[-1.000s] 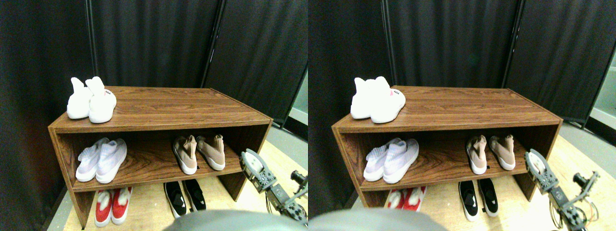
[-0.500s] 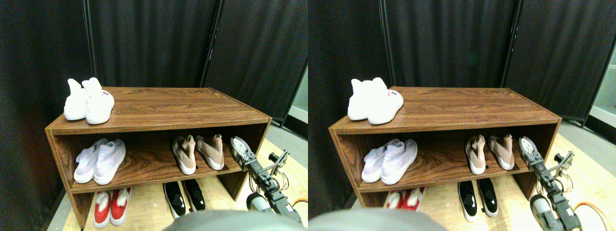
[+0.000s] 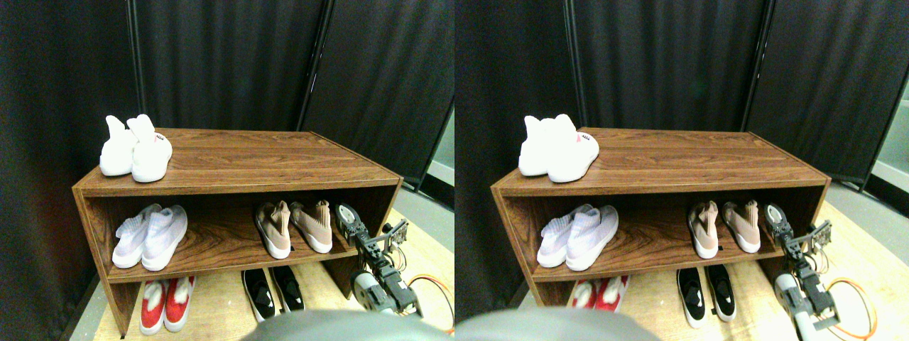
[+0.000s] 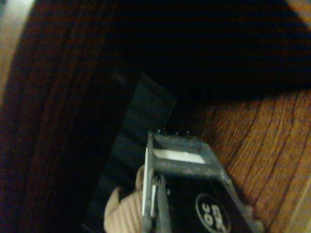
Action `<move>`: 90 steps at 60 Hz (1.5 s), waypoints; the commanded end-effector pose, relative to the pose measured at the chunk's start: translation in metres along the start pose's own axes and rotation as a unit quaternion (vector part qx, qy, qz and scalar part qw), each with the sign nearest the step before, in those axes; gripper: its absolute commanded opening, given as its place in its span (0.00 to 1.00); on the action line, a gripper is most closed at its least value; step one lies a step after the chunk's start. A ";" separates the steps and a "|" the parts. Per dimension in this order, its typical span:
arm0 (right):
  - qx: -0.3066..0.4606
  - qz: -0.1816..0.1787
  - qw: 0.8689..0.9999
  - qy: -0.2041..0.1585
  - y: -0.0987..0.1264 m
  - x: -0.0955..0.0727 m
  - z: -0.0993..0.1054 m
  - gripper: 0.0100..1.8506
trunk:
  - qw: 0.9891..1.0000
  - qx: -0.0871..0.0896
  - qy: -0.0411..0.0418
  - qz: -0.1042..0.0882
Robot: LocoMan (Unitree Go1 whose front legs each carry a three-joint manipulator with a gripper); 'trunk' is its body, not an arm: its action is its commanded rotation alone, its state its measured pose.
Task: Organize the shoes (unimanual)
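So over the last second my arm [image 3: 374, 266] has just edged in a little further at the right end of the shelf [image 3: 234, 241]. My fingers [image 3: 346, 217] are now sitting at the open mouth of the middle shelf, just beside the right tan shoe [image 3: 312, 225], on the side away from its mate. A second ago they were already at that mouth, so that's only a small gain.

The shoes haven't budged at all. Both sit on the right part of the shelf board, toes toward me, the left shoe [image 3: 273, 229] just beside its mate but splayed a bit, not quite parallel.

From my wrist cam I get dark shelf interior, wood grain, and a ribbed tan collar [image 4: 124, 213] poking in right next to my jaw frame. I'm close, but I can't tell if I'm touching it. Can't tell how wide my fingers are either, the gap doesn't show in either view.

My read: approach is basically done, nothing grabbed yet. Next bit is probably getting onto that collar without clipping the shelf's end panel, which is tight on my other side.
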 end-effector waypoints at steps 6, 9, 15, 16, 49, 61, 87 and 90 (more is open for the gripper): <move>-0.009 -0.005 0.999 -0.032 -0.007 0.015 0.001 0.03 | 1.000 -0.006 0.004 0.010; -0.001 -0.004 1.000 -0.028 -0.011 0.019 0.000 0.03 | 1.000 -0.007 0.005 0.011; 0.002 -0.015 0.999 -0.035 -0.014 0.021 -0.002 0.03 | 1.000 -0.008 0.006 0.011; 0.004 -0.016 0.999 -0.034 -0.014 0.021 -0.002 0.03 | 1.000 -0.008 0.006 0.011; 0.006 -0.044 0.999 0.009 -0.015 0.020 -0.027 0.03 | 0.998 -0.030 0.015 0.046; 0.005 -0.049 0.999 0.019 -0.013 0.016 -0.040 0.03 | 0.998 -0.035 0.019 0.057; 0.016 -0.051 0.997 0.064 -0.011 0.010 -0.057 0.03 | 0.997 -0.038 0.024 0.060; 0.020 -0.053 0.996 0.070 -0.010 0.009 -0.059 0.03 | 0.997 -0.038 0.024 0.060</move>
